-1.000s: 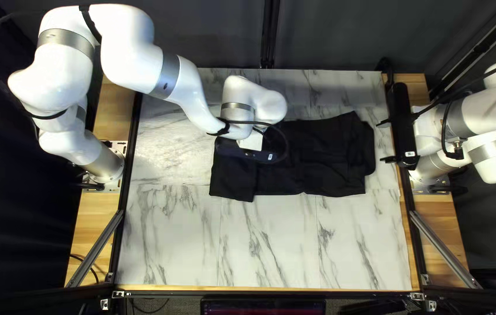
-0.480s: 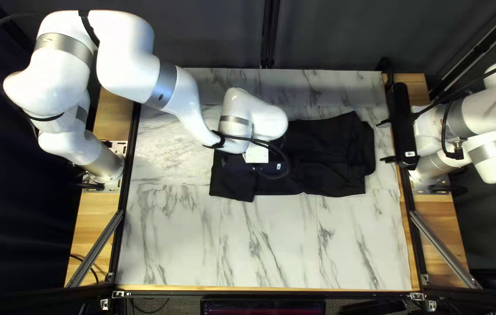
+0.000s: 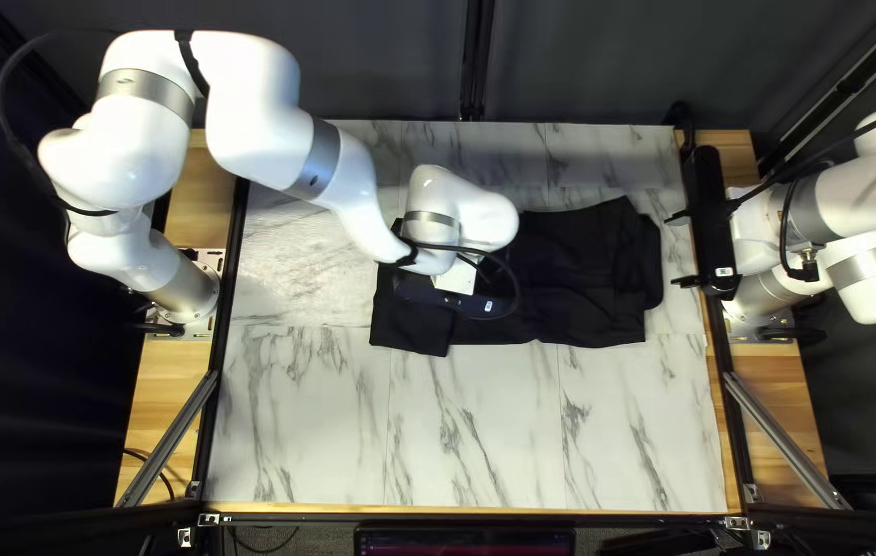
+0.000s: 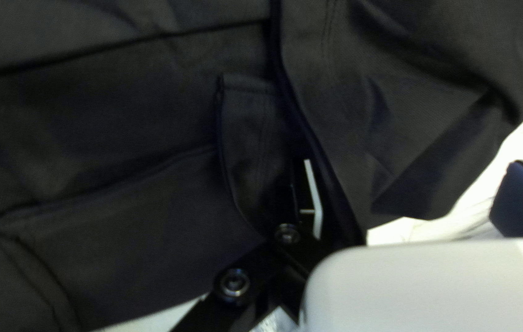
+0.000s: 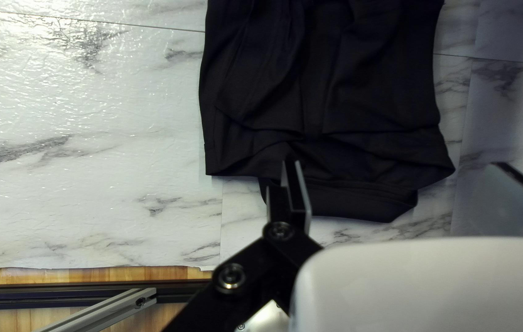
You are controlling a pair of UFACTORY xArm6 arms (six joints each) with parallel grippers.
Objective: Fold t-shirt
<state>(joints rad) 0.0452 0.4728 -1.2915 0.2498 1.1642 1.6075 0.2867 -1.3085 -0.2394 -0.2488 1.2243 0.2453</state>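
Observation:
A black t-shirt (image 3: 577, 278) lies folded into a wide strip across the mid-table. My left gripper (image 3: 487, 306) is over its left part in the top left view, fingertips hidden beneath the arm. The left wrist view has the cloth (image 4: 120, 123) close up; my left gripper (image 4: 414, 165) is open, one finger tucked against a raised fold and dark cloth lying across the gap. Right of the shirt, my right gripper (image 3: 679, 248) stands open. In the right wrist view the shirt's end (image 5: 366, 92) lies ahead of and below my right gripper (image 5: 397, 165), with nothing held.
The marble-patterned table (image 3: 479, 443) shows in front of the shirt. Dark rails and wooden strips (image 3: 165, 381) run along the sides. My left arm (image 3: 263, 113) reaches across the table's far left part. A screen (image 3: 464, 542) is beyond the near edge.
My left gripper has moved toward the near edge and slightly right over the shirt. The shirt's visible outline and my right arm have not moved.

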